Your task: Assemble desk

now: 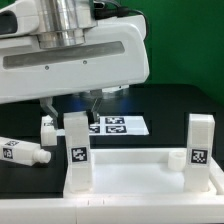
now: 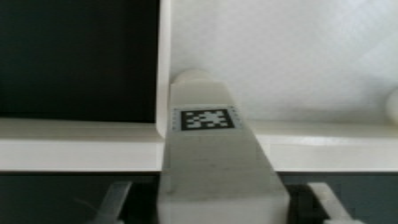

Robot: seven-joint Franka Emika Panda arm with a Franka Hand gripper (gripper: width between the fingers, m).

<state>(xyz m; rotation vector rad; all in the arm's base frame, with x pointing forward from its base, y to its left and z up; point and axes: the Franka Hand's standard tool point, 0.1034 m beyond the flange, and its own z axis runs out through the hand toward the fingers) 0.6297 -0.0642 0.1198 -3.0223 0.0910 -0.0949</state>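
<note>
Wrist view: upright leg (image 2: 210,150) between the jaws, at the tabletop's (image 1: 130,172) corner.
Tabletop rests on the bench (image 1: 175,105); the leg's long axis runs vertical, straight below the jaws, which flank it narrowly, clamped or not I cannot tell. Room is open above; another leg (image 1: 200,150) stands well apart.

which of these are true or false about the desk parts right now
1. Two legs stand upright on the tabletop: true, the left leg and the right leg, as placed in the exterior view.
2. A lying leg rests on the table: true.
3. The marker board sits on the tabletop: false, it lies on the table behind it.
4. The upright legs carry no tags: false, each shows one.
</note>
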